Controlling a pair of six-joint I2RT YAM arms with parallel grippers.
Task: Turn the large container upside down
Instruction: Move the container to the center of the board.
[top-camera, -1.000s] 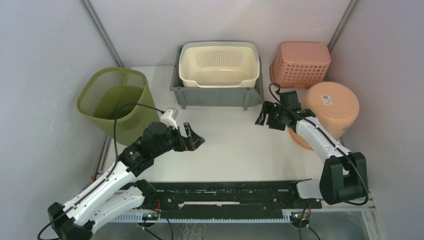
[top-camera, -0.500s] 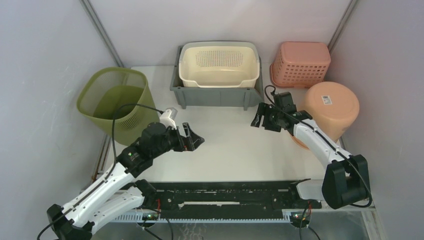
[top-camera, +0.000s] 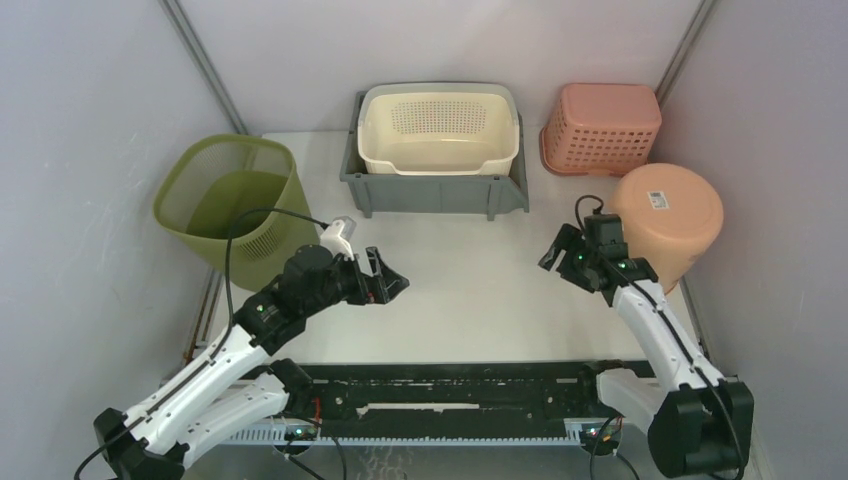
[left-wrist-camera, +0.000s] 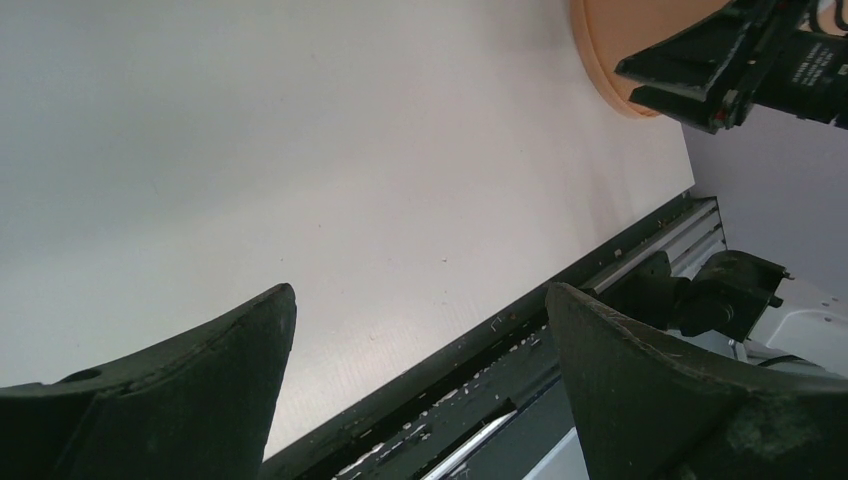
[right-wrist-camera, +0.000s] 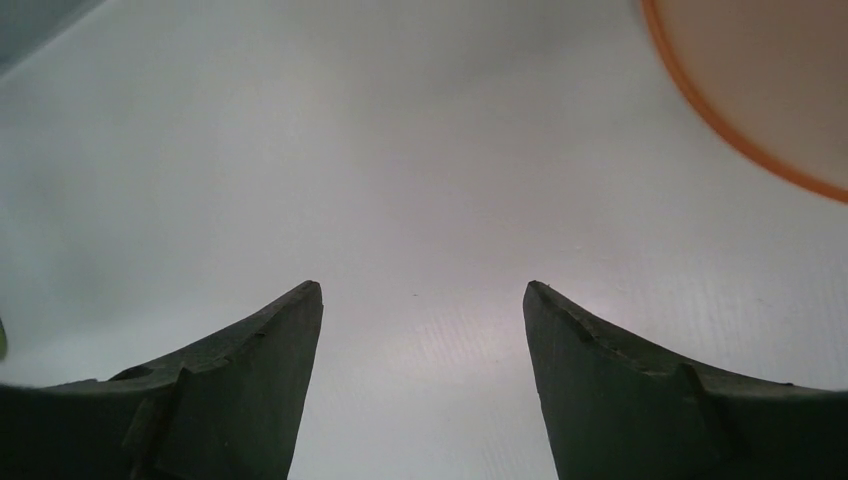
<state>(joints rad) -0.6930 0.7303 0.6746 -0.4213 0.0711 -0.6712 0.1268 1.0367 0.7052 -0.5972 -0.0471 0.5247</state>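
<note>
Peach-coloured round plastic tub (top-camera: 668, 222) stands at the right edge of the white desk (top-camera: 470, 300), flat base up and mouth apparently down, so the flip looks done. It should be light, stiff and thin-walled, with smooth, slippery sides too wide for the jaws to span; the rim is the likely place to pinch. Right end effector (top-camera: 563, 266) hangs just beside it on the left, jaws well apart, holding nothing. Left end effector (top-camera: 390, 282) hovers well apart from it over mid-desk, spread fully, empty

The large container (top-camera: 667, 215) fronts the basket (top-camera: 603, 125), perhaps touching.
</note>
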